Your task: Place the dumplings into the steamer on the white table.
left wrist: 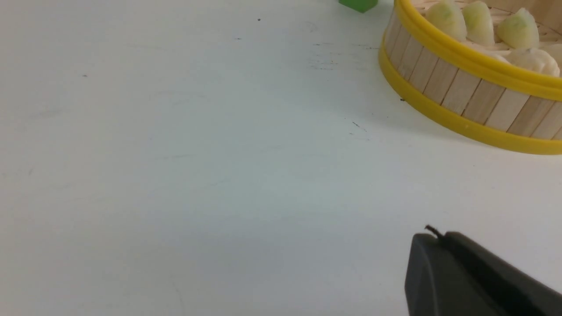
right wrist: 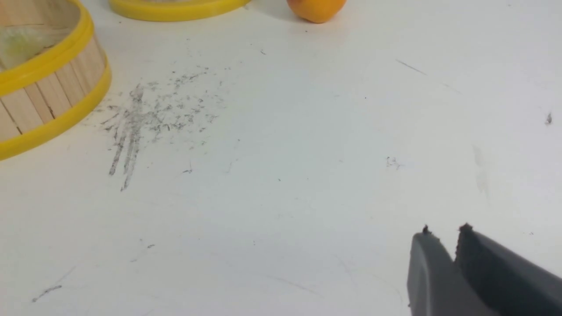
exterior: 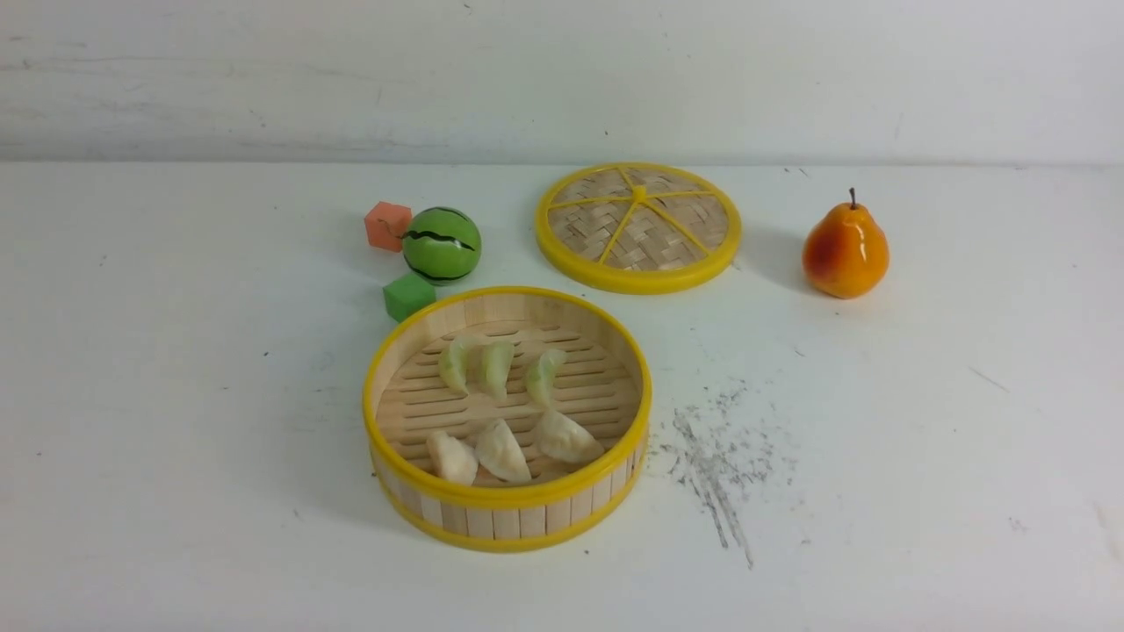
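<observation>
Your left gripper (left wrist: pixel 432 235) is sitting closed and empty, your right gripper (right wrist: pixel 443 231) slightly parted, empty. The dumplings (exterior: pixel 503 412) are looking light, slippery; pinch across their plump middles.

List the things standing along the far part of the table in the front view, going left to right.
orange cube → toy watermelon → woven lid → pear. The green cube and the steamer sit nearer the camera and overlap this row's left end, so they are left out.
</observation>
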